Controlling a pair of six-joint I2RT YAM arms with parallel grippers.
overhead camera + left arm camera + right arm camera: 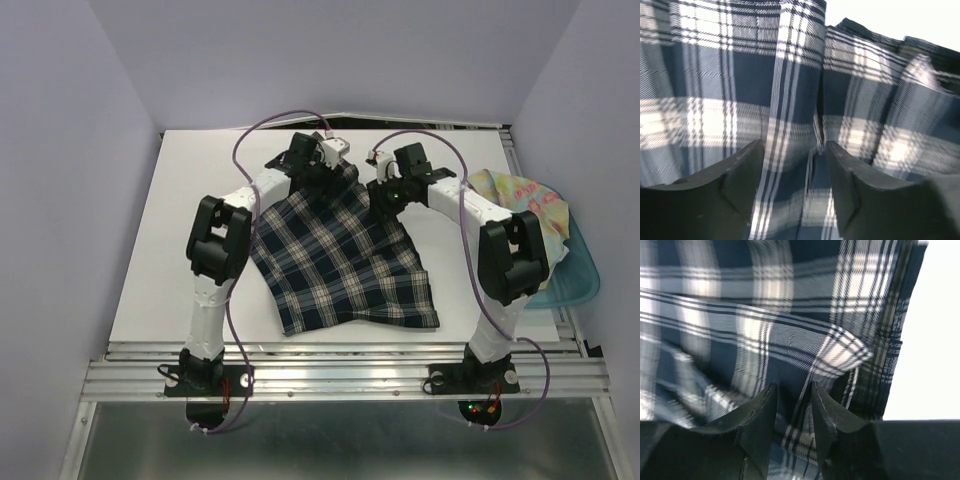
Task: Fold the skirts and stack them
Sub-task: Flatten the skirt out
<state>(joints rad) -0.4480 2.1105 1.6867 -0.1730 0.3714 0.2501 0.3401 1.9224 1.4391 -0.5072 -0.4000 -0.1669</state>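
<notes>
Plaid skirt (340,260) lies spread on the white table (190,200) between the two arms, its wide end toward the near edge. Off to the right, the flower-print skirt (520,195) sits bunched in the teal bin (575,280). At the plaid's far edge, the left gripper (792,147) stands with its fingers apart and cloth between them. The right gripper (793,387) has its fingers partly open.

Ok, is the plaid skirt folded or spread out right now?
Spread out: the plaid skirt lies wide and mostly flat on the table, with no half laid over the other.
</notes>
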